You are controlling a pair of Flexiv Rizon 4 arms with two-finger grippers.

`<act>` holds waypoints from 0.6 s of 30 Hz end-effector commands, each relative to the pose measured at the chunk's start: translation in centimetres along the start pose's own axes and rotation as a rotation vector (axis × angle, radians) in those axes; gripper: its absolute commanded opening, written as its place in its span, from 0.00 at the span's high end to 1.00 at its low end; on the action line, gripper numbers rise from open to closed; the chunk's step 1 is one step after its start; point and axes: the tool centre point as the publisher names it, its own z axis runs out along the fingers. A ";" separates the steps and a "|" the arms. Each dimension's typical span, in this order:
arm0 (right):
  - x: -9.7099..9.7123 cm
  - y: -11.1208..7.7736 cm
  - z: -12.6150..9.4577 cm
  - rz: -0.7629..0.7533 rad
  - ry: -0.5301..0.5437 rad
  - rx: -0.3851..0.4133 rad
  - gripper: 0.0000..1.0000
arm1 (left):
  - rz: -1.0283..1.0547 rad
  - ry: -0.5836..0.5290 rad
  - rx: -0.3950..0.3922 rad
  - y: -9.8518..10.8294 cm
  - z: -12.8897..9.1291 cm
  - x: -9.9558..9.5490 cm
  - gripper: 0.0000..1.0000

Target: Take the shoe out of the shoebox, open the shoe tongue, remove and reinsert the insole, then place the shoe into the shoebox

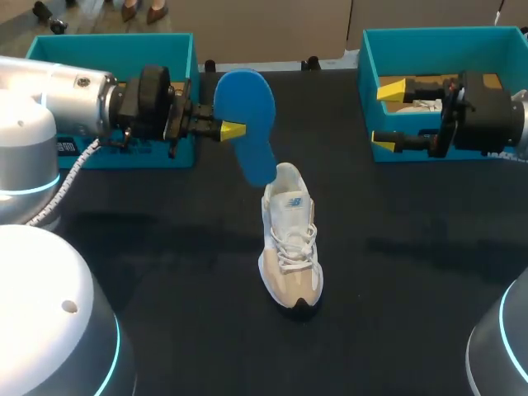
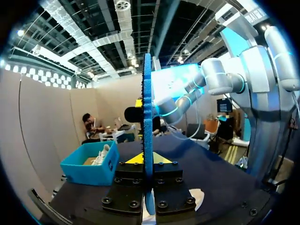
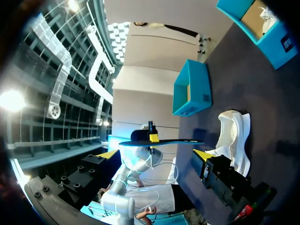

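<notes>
**Insole out, reinsert is next**

Left pincer (image 1: 227,129) is clamped on the blue insole (image 1: 245,107) and holds it on edge in the air. The insole's lower end is just over the heel opening of the shoe (image 1: 289,247). The shoe stands upright mid-bench (image 1: 165,247), toe toward me, well clear of both boxes.

Right pincer (image 1: 386,115) has its fingers apart and holds nothing. It hangs on the near side of the right shoebox (image 1: 429,35).

My read: removal is done and reinsertion hasn't started. Next move means tipping the insole toe-first into the collar and sliding it forward under the tongue. The shoe is unbraced, so it will likely skid unless the right arm steadies it.
</notes>
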 end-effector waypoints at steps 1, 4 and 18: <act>0.0 0.0 0.1 0.000 -0.001 -0.001 0.00 | -0.392 0.029 0.071 0.7 0.6 -0.6 1.00; 0.0 0.0 0.1 0.000 -0.001 -0.001 0.00 | -0.572 0.077 0.129 0.7 0.5 -0.5 1.00; 0.0 0.0 0.1 0.000 -0.001 -0.001 0.00 | -0.621 0.203 0.251 0.3 0.6 -0.3 1.00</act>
